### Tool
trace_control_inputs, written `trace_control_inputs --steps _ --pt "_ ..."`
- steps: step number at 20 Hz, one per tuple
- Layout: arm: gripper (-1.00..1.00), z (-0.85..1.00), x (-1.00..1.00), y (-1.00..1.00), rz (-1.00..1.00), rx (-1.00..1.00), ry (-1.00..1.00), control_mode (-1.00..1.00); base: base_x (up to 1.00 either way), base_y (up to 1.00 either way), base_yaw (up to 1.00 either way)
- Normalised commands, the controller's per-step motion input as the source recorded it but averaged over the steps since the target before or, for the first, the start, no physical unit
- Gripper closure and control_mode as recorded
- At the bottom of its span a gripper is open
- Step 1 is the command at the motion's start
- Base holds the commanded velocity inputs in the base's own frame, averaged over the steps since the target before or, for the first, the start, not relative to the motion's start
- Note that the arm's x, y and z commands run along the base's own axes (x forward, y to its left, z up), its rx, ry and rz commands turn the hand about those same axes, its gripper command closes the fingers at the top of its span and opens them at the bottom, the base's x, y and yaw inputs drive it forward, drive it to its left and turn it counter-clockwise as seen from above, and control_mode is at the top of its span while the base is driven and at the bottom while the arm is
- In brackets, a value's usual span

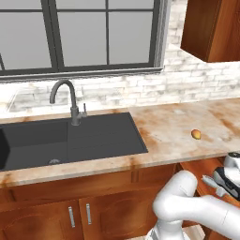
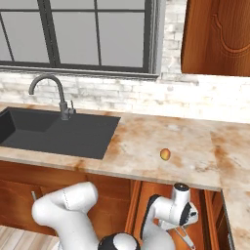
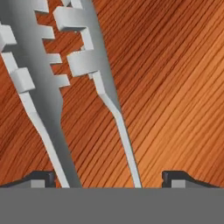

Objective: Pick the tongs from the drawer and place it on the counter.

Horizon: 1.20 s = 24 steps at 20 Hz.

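Tongs (image 3: pixel 65 87) between parted claw (image 3: pixel 107 177) tips.

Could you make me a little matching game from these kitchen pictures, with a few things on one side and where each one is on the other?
Things:
1. tongs
2. fruit
3. tap
4. gripper

Places:
A. lying on the counter
B. down inside the drawer, fingers either side of the tongs
C. standing behind the sink
D. lying on the wooden drawer bottom

Pairs: 1-D, 2-A, 3-C, 4-B
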Motion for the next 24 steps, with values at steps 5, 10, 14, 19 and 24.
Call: trace_control_inputs --steps 5,10,14,19,24 --pt "1.0 -0.5 -1.0 -0.41 0.17 0.15 0.0 -1.0 0.0 0.0 0.0" --pt "1.0 0.66 -0.87 0.02 0.19 0.12 -0.23 -1.0 0.0 0.0 0.0" --pt "1.0 1.0 -0.1 0.83 0.16 0.0 -0.25 -1.0 0.0 0.0 0.0" --pt "1.0 1.0 0.02 0.61 0.11 0.0 -0.25 -1.0 0.0 0.0 0.0" --pt "1.0 1.0 0.03 0.18 0.0 0.0 -0.4 -1.0 0.0 0.0 0.0"
